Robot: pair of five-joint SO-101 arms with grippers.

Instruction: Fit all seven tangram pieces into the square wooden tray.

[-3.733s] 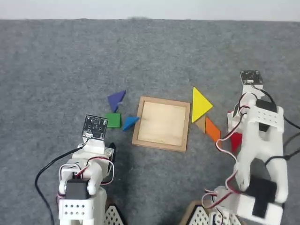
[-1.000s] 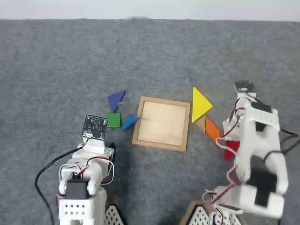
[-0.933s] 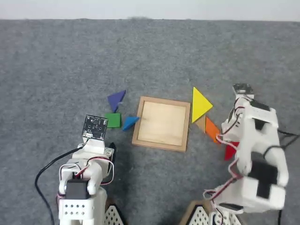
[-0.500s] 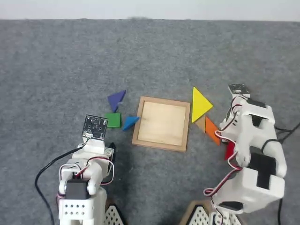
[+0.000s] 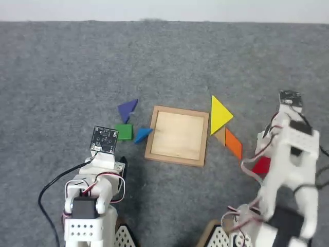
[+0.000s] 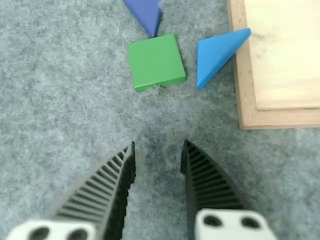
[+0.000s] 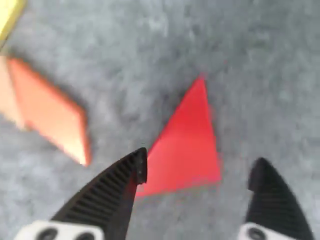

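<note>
The square wooden tray (image 5: pixel 151 138) lies mid-table with nothing in it. Left of it are a dark blue triangle (image 5: pixel 128 108), a green square (image 5: pixel 123 131) and a light blue triangle (image 5: pixel 142 134). On its right lie a yellow triangle (image 5: pixel 220 114), a tan piece (image 5: pixel 220 135), an orange parallelogram (image 5: pixel 233 142) and a red triangle (image 5: pixel 262 164). My right gripper (image 7: pixel 200 165) hangs open over the red triangle (image 7: pixel 187 145), one finger on each side. My left gripper (image 6: pixel 157 147) is open and holds nothing, short of the green square (image 6: pixel 155 61).
Grey carpet-like cloth covers the table. Both arm bases (image 5: pixel 87 221) stand at the near edge. The tray's rim (image 6: pixel 245 100) runs beside the light blue triangle (image 6: pixel 217 50). Open cloth stretches behind the pieces.
The right arm leaned left toward the orange piece, then swung back to the right, uncovering more of the red triangle. The left arm has kept still.
</note>
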